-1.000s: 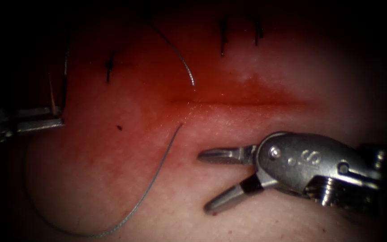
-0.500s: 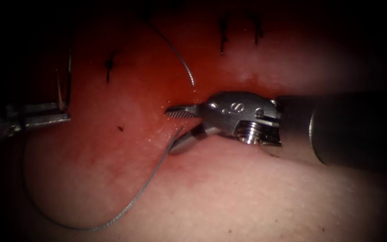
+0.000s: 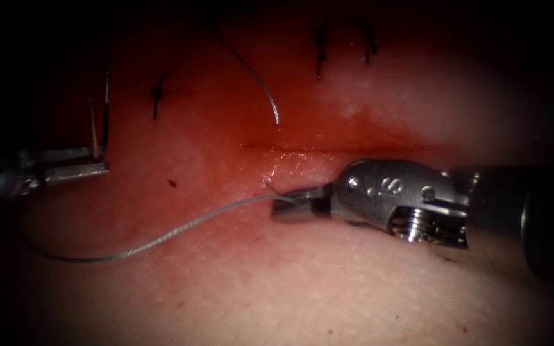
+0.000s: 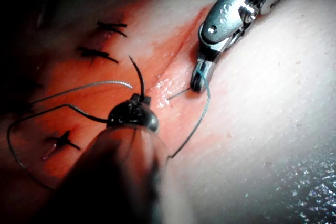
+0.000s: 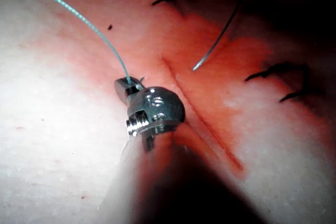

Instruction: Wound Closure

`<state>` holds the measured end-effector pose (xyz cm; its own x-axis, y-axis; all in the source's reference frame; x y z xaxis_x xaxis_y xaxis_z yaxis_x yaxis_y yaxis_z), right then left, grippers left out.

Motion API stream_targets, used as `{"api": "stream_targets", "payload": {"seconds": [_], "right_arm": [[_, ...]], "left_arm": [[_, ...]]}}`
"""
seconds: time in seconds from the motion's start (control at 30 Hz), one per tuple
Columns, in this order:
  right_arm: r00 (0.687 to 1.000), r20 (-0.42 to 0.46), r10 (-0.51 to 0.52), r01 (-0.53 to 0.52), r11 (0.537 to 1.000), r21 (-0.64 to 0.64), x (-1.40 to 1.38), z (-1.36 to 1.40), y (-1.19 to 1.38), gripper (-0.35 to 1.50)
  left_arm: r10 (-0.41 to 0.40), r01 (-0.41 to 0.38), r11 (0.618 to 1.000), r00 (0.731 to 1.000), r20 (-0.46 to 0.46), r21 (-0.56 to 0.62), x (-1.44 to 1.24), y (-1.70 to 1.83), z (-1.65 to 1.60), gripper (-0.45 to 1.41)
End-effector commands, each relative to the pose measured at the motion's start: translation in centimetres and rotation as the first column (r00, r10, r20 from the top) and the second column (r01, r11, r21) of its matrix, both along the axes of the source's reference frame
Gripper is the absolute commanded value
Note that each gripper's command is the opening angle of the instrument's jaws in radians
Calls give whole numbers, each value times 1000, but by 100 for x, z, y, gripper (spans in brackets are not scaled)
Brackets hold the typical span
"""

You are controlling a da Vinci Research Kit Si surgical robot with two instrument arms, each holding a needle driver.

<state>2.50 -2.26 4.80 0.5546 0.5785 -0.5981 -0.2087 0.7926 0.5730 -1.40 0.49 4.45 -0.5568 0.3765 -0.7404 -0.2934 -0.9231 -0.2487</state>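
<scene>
Endoscope view: your right steel needle driver is clenched on the thin grey thread near where it comes out of the skin.
Left steel needle driver: grips the dark curved needle, clear of the pale red-stained tissue.
Risk: tug hard and the thread could slip out, I reckon.

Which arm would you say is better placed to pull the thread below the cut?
Probably the right: its tool is shut on the thread just below the cut. The left tool sits far left, holding the needle clear of the tissue.
</scene>
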Motion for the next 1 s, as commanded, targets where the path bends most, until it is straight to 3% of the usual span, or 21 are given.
{"api": "stream_targets", "payload": {"seconds": [0.03, 0.23, 0.47, 0.5, 0.6, 0.63, 0.7, 0.9, 1.0], "right_arm": [[1000, -2, -7, 7, 1000, 0, 12, -15, -16, -35], [998, -34, -60, 60, 998, 6, 32, -78, -64, -35], [995, -77, -64, 65, 998, 12, 53, -92, -70, -35], [995, -88, -53, 54, 998, 12, 53, -90, -66, -18], [986, -162, -33, 24, 998, -58, 45, -79, -42, 120], [984, -176, -31, 17, 996, -83, 42, -75, -35, 135], [982, -188, -14, -10, 992, -123, 30, -62, -15, 147], [984, -179, -3, -26, 986, -162, 16, -33, 20, 147], [985, -171, 3, -33, 984, -174, 21, -5, 38, 141]], "left_arm": [[1, -1, 1000, 1000, 0, -2, -7, 3, 5, -45], [10, -10, 1000, 1000, -3, 2, -11, 0, 6, -45], [10, -10, 1000, 1000, -3, 2, -11, 0, 6, -45], [10, -10, 1000, 1000, -3, 2, -11, 0, 6, -45], [11, -11, 1000, 1000, -2, 2, -10, 0, 6, -45], [11, -11, 1000, 1000, -2, 2, -9, 0, 6, -45], [12, -12, 1000, 1000, -2, 2, -9, 0, 6, -45], [12, -12, 1000, 1000, -1, 2, -8, 1, 8, -45], [13, -13, 1000, 1000, -1, 2, -7, 2, 9, -45]]}}
